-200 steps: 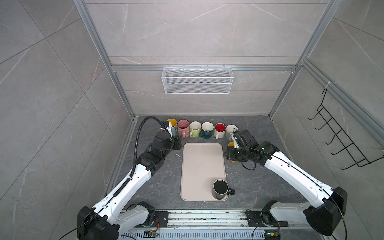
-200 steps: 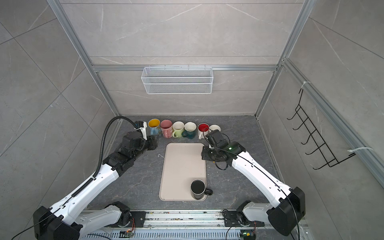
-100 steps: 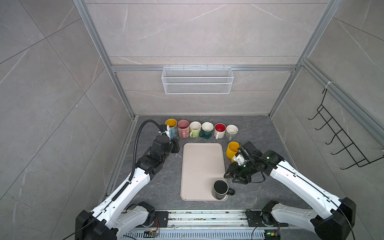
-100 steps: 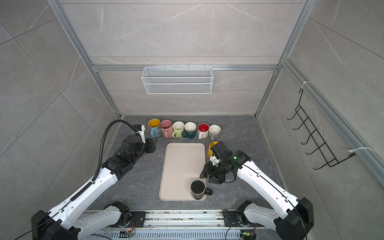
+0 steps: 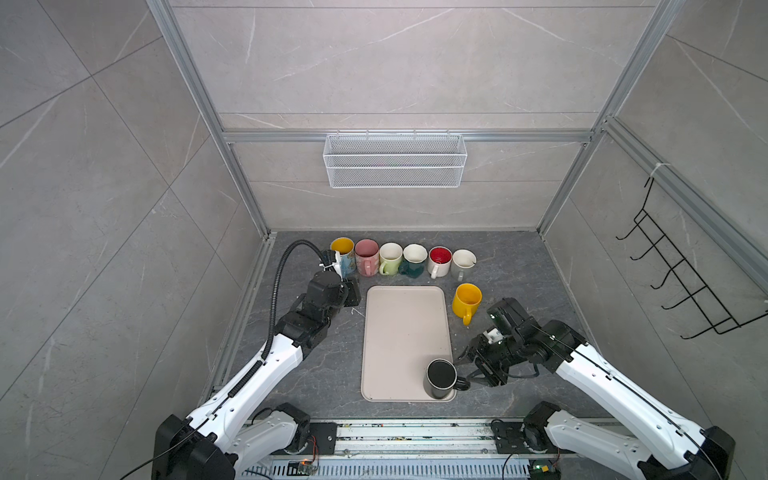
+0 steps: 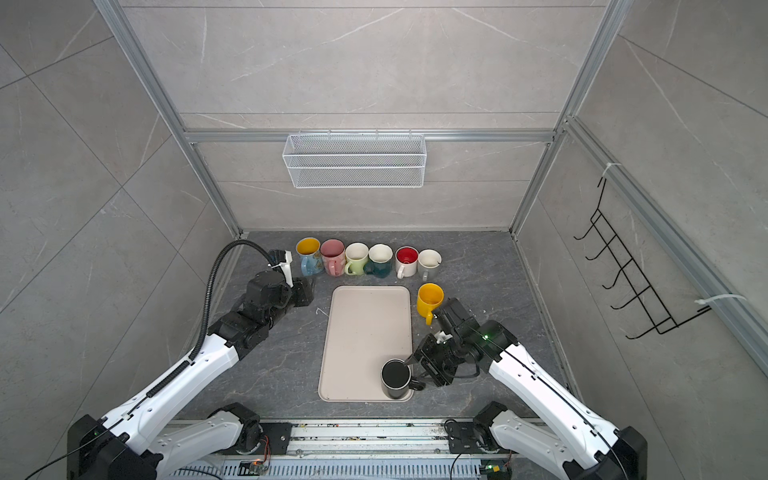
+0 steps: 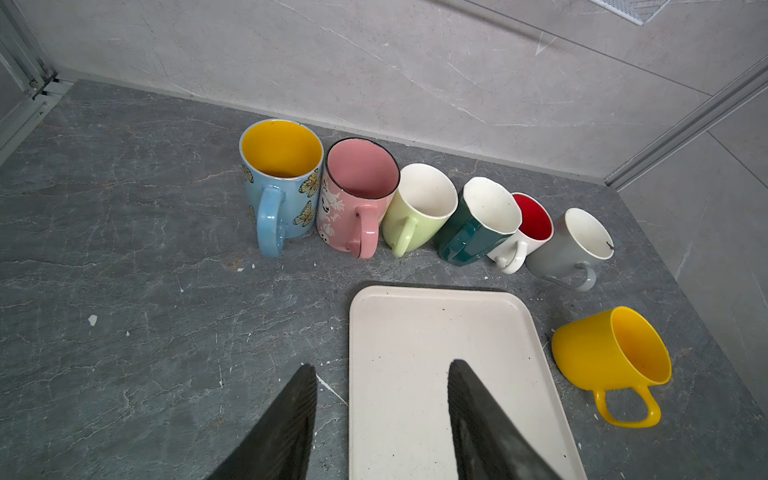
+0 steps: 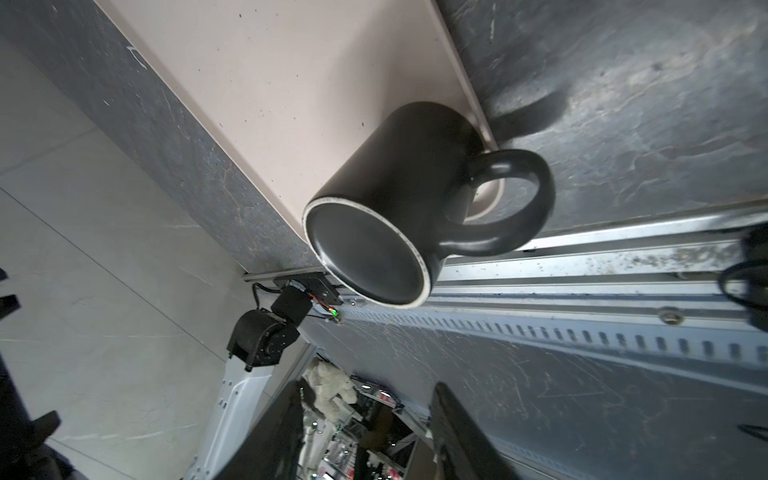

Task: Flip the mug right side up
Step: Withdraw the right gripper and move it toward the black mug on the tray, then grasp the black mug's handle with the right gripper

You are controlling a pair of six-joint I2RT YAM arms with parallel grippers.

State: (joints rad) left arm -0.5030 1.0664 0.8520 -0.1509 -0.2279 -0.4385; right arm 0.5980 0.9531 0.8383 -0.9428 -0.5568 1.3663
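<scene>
The black mug (image 5: pixel 440 376) stands upside down in the lower right corner of the beige tray (image 5: pixel 405 328), low in the middle of both top views. The right wrist view shows its flat base with a pale ring facing up. Its handle (image 5: pixel 462 384) sticks out past the tray's right edge.

The right gripper (image 5: pixel 467 369) sits just right of that handle with its jaws spread and empty. In the right wrist view the two fingers (image 8: pixel 286 432) are clearly apart from the mug.

The left gripper (image 5: pixel 353 296) hangs by the tray's upper left corner, also parted and holding nothing, its fingers (image 7: pixel 291 424) straddling the tray's edge.

A yellow mug (image 5: pixel 466 300) stands upright just right of the tray, close behind the right arm's wrist. Six more upright mugs (image 5: pixel 401 257) line the back wall above the tray. A wire basket (image 5: pixel 395 160) hangs on the back wall, and a black hook rack (image 5: pixel 681 282) is at the right.
</scene>
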